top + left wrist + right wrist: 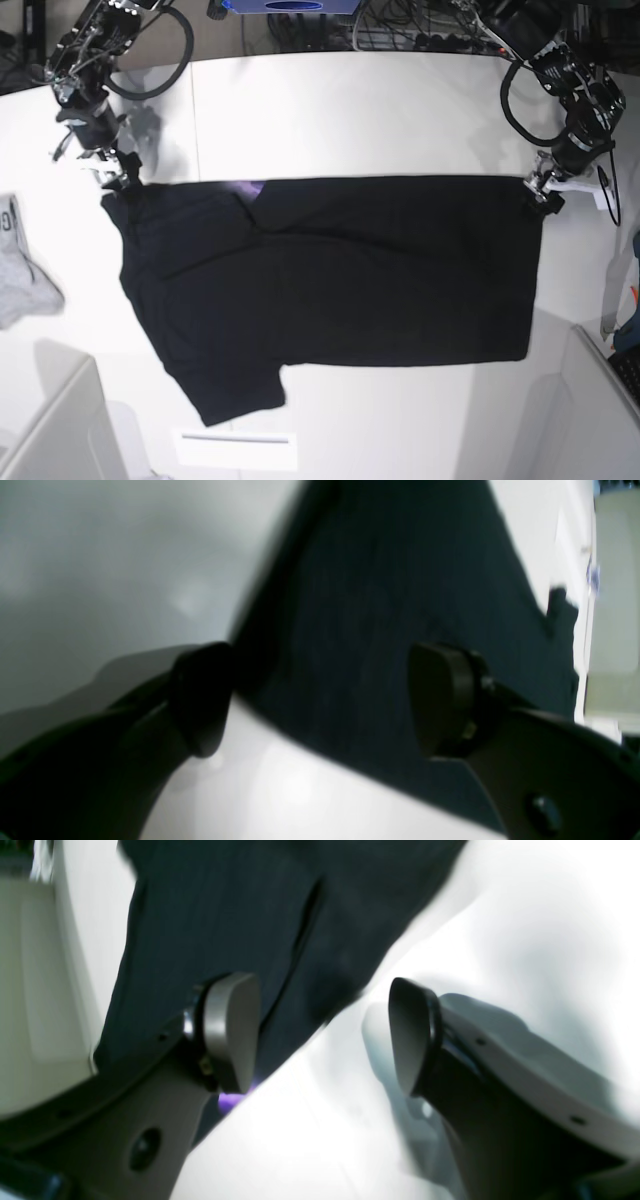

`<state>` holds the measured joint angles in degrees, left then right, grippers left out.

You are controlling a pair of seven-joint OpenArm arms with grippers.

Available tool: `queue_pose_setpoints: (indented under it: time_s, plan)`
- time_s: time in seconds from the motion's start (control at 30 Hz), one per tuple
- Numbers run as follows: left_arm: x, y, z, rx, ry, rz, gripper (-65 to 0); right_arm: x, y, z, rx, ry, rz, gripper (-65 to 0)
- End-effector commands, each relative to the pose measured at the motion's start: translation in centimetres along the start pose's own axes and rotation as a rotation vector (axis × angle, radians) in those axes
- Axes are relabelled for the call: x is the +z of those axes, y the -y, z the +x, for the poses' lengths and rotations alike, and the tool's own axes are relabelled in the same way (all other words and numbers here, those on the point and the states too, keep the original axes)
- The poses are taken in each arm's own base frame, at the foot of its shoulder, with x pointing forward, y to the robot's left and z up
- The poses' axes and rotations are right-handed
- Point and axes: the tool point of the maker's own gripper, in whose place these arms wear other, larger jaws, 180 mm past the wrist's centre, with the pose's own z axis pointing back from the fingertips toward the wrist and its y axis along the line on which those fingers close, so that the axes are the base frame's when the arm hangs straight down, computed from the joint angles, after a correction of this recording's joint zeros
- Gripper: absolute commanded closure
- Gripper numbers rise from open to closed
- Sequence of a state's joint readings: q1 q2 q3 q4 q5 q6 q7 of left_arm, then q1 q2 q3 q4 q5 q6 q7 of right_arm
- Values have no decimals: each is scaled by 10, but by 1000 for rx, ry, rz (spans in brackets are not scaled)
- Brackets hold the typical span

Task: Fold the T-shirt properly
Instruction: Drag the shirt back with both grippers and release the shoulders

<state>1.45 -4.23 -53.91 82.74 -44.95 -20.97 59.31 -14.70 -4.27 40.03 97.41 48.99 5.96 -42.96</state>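
The black T-shirt (340,270) lies spread flat on the white table (350,110), one sleeve pointing to the near left, and a sliver of purple print (247,187) shows at its far edge. My left gripper (541,195) hovers at the shirt's far right corner. In its wrist view it (320,700) is open, and the cloth (380,605) lies beyond the fingers. At the shirt's far left corner is my right gripper (118,180). It (320,1035) is open too, with the dark cloth (225,915) behind its left finger (232,1032) and nothing clamped.
A small grey cloth (22,270) lies at the table's left edge. White bins stand at the near left (55,430) and near right (600,400). A white strip (235,447) lies near the front edge. Cables run along the back.
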Motion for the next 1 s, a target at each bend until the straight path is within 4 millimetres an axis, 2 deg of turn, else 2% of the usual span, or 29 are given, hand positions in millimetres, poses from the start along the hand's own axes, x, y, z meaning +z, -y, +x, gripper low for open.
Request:
queue_pose_setpoints:
  time_s: [0.0, 0.13, 0.33, 0.43, 0.7, 0.77, 0.8, 0.93, 0.97]
  plan:
    - [0, 4, 11, -5, 37, -17, -517, 0, -10, 12, 10, 43, 35, -381]
    - [-6, -9, 1, 65, 9, 9, -517, -12, -6, 10, -24, 32, 31, -381]
    - [-9, -16, -9, 102, -17, 21, -517, -26, 17, 10, -119, 26, -9, -380]
    - [-10, -16, -11, 106, -20, 21, -517, -32, 19, 16, -121, 22, -10, -380]
    - [-10, -16, -13, 111, -23, 21, -510, -42, 24, 7, -155, -7, -16, -380]
    - [-12, -17, -15, 117, -28, 21, -448, -43, 27, 6, -163, -4, -22, -380]
    - [-12, -19, -17, 125, -35, 23, -393, -43, 29, 8, -165, 10, -27, -380]
    - [-21, -17, -26, 130, -71, 14, -123, -48, 38, 5, -179, 23, -48, -377]
    - [-23, -15, -29, 125, -85, 11, -69, -48, 41, 6, -177, 21, -52, -359]
